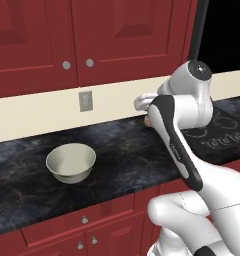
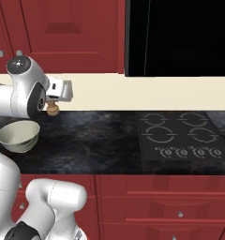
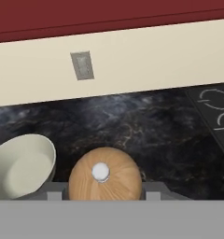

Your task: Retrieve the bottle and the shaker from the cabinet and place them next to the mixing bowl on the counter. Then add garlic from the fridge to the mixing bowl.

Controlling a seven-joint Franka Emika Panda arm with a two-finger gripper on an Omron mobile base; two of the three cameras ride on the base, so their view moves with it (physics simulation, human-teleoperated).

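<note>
Shaker (image 3: 105, 179) sits between the gripper (image 3: 104, 195) fingers, seen top-down in the hand view — round wooden dome with its pale knob centred, so its long axis runs along the line of sight, upright. The jaws stand narrow against its two flanks; I read this as a clenched grasp on the shaker.

Right base view: shaker (image 2: 52, 110) shows just below the hand, its foot in the air, well above the counter (image 2: 100, 140). Left base view gives only a tan sliver of it (image 1: 147, 121) behind the forearm.

Key relation: bowl (image 3: 21, 165) lies to the left of the shaker in the hand view, near but not touching, with a strip of black stone between them. In the right base view the bowl (image 2: 18, 135) sits nearer the front edge than the shaker, partly behind the arm. The bowl (image 1: 71, 162) looks empty.

Judgement: shaker is still being carried — next move likely on toward the bowl, still held.

Surface: flat, dark marbled stone. Cooktop (image 2: 184, 136) is well to the right. Wall outlet (image 3: 82, 65) on the cream backsplash; red cabinets (image 1: 67, 35) above, doors shut. Bottle and garlic not located.
</note>
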